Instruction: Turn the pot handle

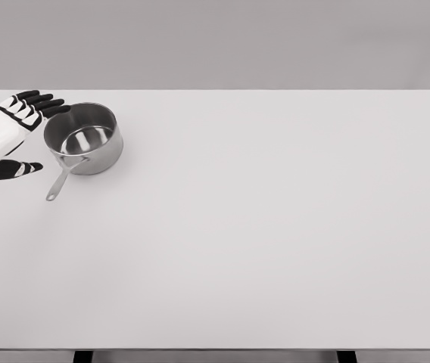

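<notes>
Sitting upright on the far left part of the table [275,227]: a shiny metal pot [84,138], round, open at the top, inner wall catching reflections. Sticking out from its near side: a thin metal pot handle [60,180], slanting toward the lower left, its tip lying close above the table surface, well short of the near edge.

Hovering just to the left of the pot: the left hand [7,132], white at the palm and back, black at the fingers. Spreading wide, holding nothing. Reaching toward the pot's far-left rim with the upper fingers [39,102], the tips lying right beside the rim; touching or not, cannot tell from this view. Pointing rightward lower down with the thumb [14,169], separated from the other fingers by a broad gap, ending just left of the handle and apart from it. Entering from the picture's left edge, with only the hand and a bit of wrist showing.

Stretching away to the right and toward the viewer: the pale table, plain grey wall [215,41] behind it, two dark leg stubs peeking out under the near edge.
</notes>
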`<state>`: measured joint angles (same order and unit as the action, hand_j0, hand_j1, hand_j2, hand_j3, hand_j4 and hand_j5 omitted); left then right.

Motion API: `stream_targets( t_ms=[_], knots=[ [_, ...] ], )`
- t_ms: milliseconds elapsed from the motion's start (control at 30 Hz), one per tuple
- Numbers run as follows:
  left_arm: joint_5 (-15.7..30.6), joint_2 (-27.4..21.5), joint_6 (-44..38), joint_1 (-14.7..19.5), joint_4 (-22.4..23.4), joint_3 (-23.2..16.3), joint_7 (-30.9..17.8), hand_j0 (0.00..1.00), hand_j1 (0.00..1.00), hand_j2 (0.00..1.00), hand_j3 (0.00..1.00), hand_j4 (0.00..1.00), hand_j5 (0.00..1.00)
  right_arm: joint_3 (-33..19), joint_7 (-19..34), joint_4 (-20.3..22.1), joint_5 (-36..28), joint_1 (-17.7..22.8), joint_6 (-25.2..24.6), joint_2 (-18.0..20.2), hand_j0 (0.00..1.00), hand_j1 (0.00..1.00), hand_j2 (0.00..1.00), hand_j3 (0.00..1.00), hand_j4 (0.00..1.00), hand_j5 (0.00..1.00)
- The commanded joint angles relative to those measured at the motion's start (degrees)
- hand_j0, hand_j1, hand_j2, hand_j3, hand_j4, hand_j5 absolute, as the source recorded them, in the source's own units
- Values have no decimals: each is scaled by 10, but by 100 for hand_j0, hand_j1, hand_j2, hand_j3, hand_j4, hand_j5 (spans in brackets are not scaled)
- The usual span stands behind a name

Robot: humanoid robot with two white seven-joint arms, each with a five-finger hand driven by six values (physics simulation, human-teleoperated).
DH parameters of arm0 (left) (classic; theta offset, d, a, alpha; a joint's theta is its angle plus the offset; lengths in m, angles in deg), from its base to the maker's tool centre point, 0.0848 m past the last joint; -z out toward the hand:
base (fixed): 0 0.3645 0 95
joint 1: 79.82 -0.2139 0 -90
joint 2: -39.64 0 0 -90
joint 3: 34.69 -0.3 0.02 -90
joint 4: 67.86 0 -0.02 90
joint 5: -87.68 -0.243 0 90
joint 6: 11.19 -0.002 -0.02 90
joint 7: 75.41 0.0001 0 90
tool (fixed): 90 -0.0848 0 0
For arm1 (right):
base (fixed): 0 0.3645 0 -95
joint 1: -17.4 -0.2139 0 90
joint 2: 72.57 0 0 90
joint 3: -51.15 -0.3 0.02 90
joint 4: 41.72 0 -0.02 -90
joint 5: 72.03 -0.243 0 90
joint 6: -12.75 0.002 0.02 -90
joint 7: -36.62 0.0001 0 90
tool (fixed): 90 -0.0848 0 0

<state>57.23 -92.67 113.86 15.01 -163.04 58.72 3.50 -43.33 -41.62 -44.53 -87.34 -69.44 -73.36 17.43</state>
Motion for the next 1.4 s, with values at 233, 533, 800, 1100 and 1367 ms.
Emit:
stream_targets(
  t_ms=[233,533,800,1100,1367],
  knots=[
    [3,-12,-1,-3,-7,-3,0,100,100,100,100,100,100,0,0,0,0,0,1,0,100,100,100,100,100,100],
    [-3,-19,-1,75,-47,-108,1,100,100,100,100,100,100,0,0,0,0,0,0,0,100,100,100,100,100,100],
    [0,-61,-1,97,-75,-185,4,100,100,100,100,100,100,0,0,0,0,0,0,0,100,100,100,100,100,100],
    [-38,-53,-1,100,-78,-222,4,100,100,100,100,100,100,0,0,0,0,0,0,0,100,100,100,100,100,100],
    [-71,-49,-1,105,-72,-242,1,100,100,100,100,100,100,0,0,0,0,0,0,0,100,100,100,100,100,100]
  ],
)
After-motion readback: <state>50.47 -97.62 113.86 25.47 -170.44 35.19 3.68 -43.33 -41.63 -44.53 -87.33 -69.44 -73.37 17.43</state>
